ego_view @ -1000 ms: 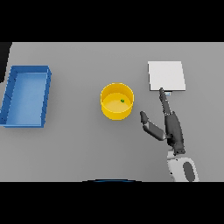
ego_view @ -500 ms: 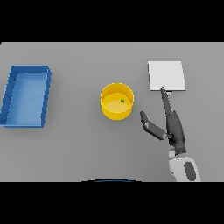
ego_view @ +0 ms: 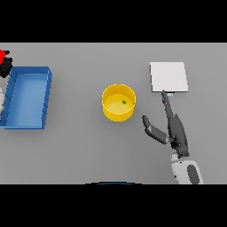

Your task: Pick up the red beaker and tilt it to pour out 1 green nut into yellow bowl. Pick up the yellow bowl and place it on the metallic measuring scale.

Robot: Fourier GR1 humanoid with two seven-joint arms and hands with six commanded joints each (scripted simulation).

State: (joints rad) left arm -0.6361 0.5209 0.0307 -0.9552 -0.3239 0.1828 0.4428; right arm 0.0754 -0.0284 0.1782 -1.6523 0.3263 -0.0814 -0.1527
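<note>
The yellow bowl [ego_view: 111,111] stands mid-table with one green nut [ego_view: 124,102] inside. The metallic scale [ego_view: 168,76], a pale square plate, lies at the back right. My right hand [ego_view: 176,131] rests open on the table to the right of the bowl. Its straight fingers [ego_view: 166,103] point at the scale's near edge, and its thumb is spread toward the bowl without touching it. At the far left edge my left hand [ego_view: 5,68] shows only in part, with the red beaker [ego_view: 3,55] held at its top, beyond the blue bin's back corner.
A blue open bin [ego_view: 46,98] sits on the left side of the table, nothing visible inside. A strip of grey table separates the bowl from the scale.
The red beaker and left hand have come into view at the far left edge. The right hand has barely shifted; its forearm has drifted slightly right.
</note>
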